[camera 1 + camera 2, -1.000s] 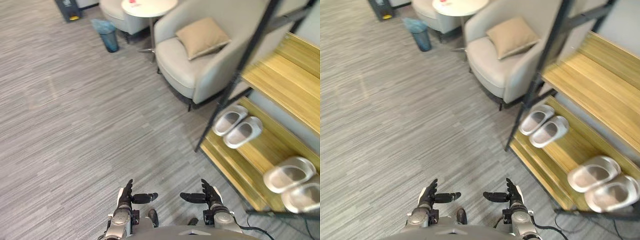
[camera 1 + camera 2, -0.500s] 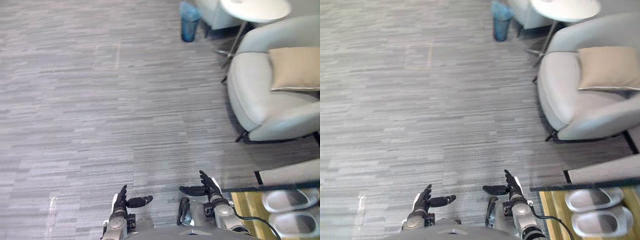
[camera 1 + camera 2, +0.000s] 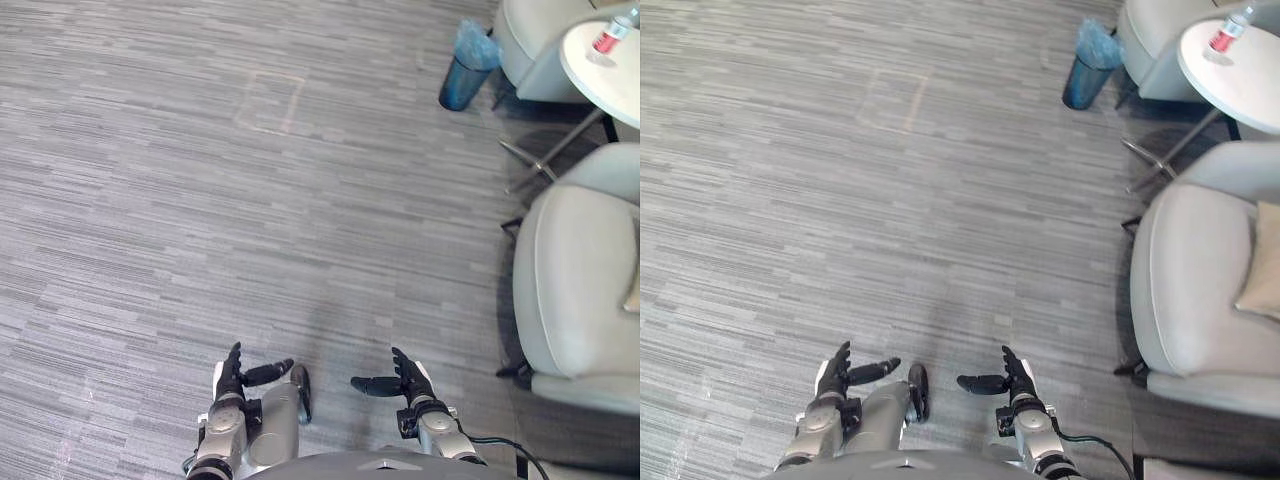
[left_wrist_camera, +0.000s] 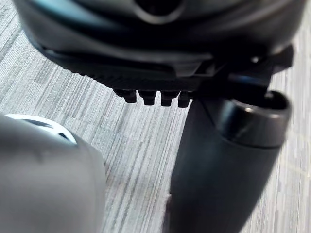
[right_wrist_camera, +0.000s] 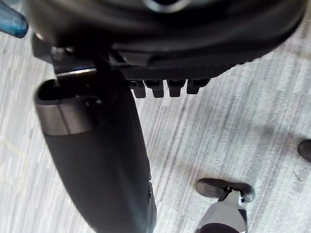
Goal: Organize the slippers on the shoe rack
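Note:
Low in the left eye view, my left hand [image 3: 232,372] and my right hand [image 3: 410,378] hover side by side above the grey carpet, palms facing each other. Both are open, with straight fingers and thumbs pointing inward, and hold nothing. The left wrist view looks along the left hand's straight fingers [image 4: 150,97] and thumb [image 4: 223,160] at bare carpet. The right wrist view has the same look, with fingers [image 5: 165,87] and thumb [image 5: 97,160] extended over the floor.
A light grey armchair [image 3: 580,290] with a tan cushion [image 3: 1265,275] stands at the right. Behind it are a round white side table [image 3: 605,60] with a bottle [image 3: 608,35], a blue bin [image 3: 465,65] and another chair [image 3: 530,40]. Open carpet stretches ahead and left.
The camera has swung to the left: the shoe rack and its slippers have slid out of the picture at the right. Both hands keep the same open pose.

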You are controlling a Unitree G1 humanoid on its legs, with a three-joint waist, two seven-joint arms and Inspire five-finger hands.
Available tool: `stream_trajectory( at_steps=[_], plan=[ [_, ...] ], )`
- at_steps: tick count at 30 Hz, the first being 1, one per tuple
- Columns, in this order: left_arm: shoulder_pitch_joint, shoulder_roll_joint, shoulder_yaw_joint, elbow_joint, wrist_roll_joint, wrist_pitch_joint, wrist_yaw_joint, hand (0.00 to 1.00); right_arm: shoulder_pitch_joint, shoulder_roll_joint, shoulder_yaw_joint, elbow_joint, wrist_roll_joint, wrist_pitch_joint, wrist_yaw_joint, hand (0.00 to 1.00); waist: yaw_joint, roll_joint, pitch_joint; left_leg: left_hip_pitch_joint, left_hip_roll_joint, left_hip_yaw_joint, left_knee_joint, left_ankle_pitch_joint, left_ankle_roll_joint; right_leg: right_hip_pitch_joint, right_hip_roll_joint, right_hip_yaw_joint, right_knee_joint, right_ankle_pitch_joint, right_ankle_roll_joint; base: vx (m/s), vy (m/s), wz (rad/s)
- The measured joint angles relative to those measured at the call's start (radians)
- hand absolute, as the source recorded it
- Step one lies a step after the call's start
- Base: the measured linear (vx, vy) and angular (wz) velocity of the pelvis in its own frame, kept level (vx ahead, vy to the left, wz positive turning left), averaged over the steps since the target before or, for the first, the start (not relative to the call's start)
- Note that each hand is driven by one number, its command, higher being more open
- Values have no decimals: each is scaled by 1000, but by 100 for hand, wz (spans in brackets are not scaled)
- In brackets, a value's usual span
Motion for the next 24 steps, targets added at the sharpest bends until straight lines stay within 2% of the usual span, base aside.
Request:
stream_trajectory(
  at_steps=[1, 2, 3, 4, 5, 6, 7, 8, 9, 10, 11, 12, 14, 15, 16, 17, 18, 19, 20, 21, 22, 23, 24],
  plan=[
    [11, 4, -1, -4, 2, -3, -1, 100, 0, -1, 1, 2, -9, 1, 2, 100, 1, -6, 2, 61, -19, -19, -27, -18, -1, -69, -46, 1, 230, 56, -54, 468, -13, 64],
    [14, 2, -12, 4, 3, -1, 0, 100, 1, -2, 2, 2, -9, 2, 4, 100, -18, -5, 4, 131, -26, -62, -77, -34, -5, -166, -80, 40, 474, 104, -110, 563, -82, 55],
    [15, 3, -13, 6, 3, -1, 0, 100, 1, -2, 2, 2, -9, 2, 4, 100, -20, -4, 5, 138, -26, -67, -84, -38, -3, -180, -78, 52, 503, 86, -109, 479, -134, 69],
    [14, 4, -20, 23, 9, 2, 1, 100, -2, -4, 3, 1, -17, 2, 7, 100, -32, 9, 15, 223, -14, -108, -134, -53, -8, -299, -36, 128, 633, -43, -116, 518, -172, 52],
    [19, -1, -20, 35, 11, 4, 2, 100, -4, -11, 5, -14, -28, 7, 12, 100, -41, 23, 23, 286, 7, -128, -171, -54, -18, -368, -1, 147, 621, -92, -125, 563, -197, 63],
    [19, -4, -20, 39, 12, 7, 2, 100, -8, -14, 5, -26, -29, 5, 13, 100, -49, 35, 29, 316, 24, -142, -189, -57, -23, -405, 18, 150, 587, -111, -126, 580, -210, 63],
    [18, -9, -20, 41, 12, 7, 2, 100, -15, -19, 5, -43, -29, -4, 12, 100, -61, 49, 36, 357, 54, -170, -210, -62, -31, -474, 47, 153, 477, -129, -116, 713, -300, 76],
    [15, -12, -20, 41, 12, 7, 1, 100, -15, -20, 5, -55, -28, -15, 12, 100, -64, 47, 35, 376, 72, -194, -220, -69, -42, -532, 56, 175, 334, -111, -88, 477, -211, 93],
    [14, -13, -21, 40, 12, 6, 1, 100, -15, -20, 7, -56, -28, -24, 11, 100, -67, 34, 29, 396, 77, -217, -232, -81, -62, -565, 54, 208, 184, -60, -34, 745, -338, 108],
    [10, -12, -26, 55, 14, 8, -3, 100, -20, -24, 4, -48, -28, -31, 12, 100, -76, 33, 24, 438, 106, -273, -251, -112, -107, -547, 61, 188, 113, 46, -113, 525, -253, 80],
    [3, -17, -30, 62, 14, 8, -5, 100, -31, -26, -3, -42, -28, -22, 12, 100, -65, 43, 18, 437, 119, -297, -251, -103, -103, -543, 69, 177, 124, 34, -105, 750, -376, 60],
    [-5, -20, -45, 59, 14, 5, -13, 100, -34, -27, -19, -41, -27, -19, 7, 100, -56, 38, 16, 433, 112, -331, -227, -61, -107, -545, 67, 203, 184, -7, -112, 565, -312, 35],
    [-3, -41, -44, 53, 20, 5, -15, 100, -23, -28, -33, -42, -26, -8, 3, 100, -69, 43, 11, 429, 112, -364, -172, -42, -130, -518, 59, 193, 211, -54, -125, 559, -317, 64],
    [-4, -76, -36, 38, 26, 3, -17, 100, 18, -31, -37, -73, -26, 10, 4, 100, -80, 64, 2, 324, 122, -391, 106, -28, -211, -414, 71, 137, 130, -119, -143, 472, -238, 91],
    [2, -100, -25, 13, 33, 6, -21, 100, 27, -31, -35, -85, -26, 15, 5, 100, -75, 84, -6, 203, 148, -378, 368, -10, -333, -340, 104, 113, 60, -119, -145, 463, -178, 83],
    [2, -101, -25, 11, 33, 6, -21, 100, 27, -31, -35, -85, -26, 15, 5, 100, -75, 84, -6, 201, 149, -376, 378, -10, -334, -339, 105, 112, 57, -119, -145, 550, -159, 35],
    [12, -113, 4, -39, 33, 6, -23, 100, 42, -10, -25, -90, -25, 18, 5, 100, -54, 84, -7, 96, 207, -268, 620, -13, -326, -220, 142, 102, -36, -116, -151, 465, -106, 10],
    [13, -108, 5, -55, 33, 5, -19, 100, 52, 7, -21, -91, -23, 19, 5, 100, -42, 69, -9, 53, 234, -186, 678, -29, -290, -151, 146, 103, -88, -115, -153, 453, -87, 8],
    [12, -106, 4, -63, 33, 5, -19, 100, 58, 19, -13, -92, -19, 18, 5, 100, -35, 54, -19, 12, 245, -116, 671, -47, -252, -95, 140, 106, -134, -115, -153, 374, -62, -6],
    [9, -105, 4, -65, 33, 3, -20, 100, 56, 19, -14, -91, -17, 17, 5, 100, -30, 46, -21, -11, 247, -76, 641, -62, -227, -67, 135, 112, -154, -115, -153, 480, -35, -17],
    [-1, -106, 3, -66, 33, -2, -21, 100, 42, 23, -8, -88, -15, 17, 6, 100, -20, 37, -16, -58, 237, -13, 520, -89, -177, -29, 120, 123, -181, -114, -148, 608, 70, -16],
    [-9, -104, 3, -68, 33, -2, -21, 100, 29, 22, -7, -85, -15, 17, 3, 100, -20, 37, -13, -110, 197, 16, 304, -63, -124, 0, 100, 122, -194, -117, -117, 504, 80, -13],
    [-11, -103, 2, -69, 34, -3, -21, 100, 27, 20, -8, -81, -15, 17, 2, 100, -19, 38, -13, -126, 170, 25, 177, -10, -103, 15, 93, 121, -193, -122, -99, 658, 143, -6]
  ],
)
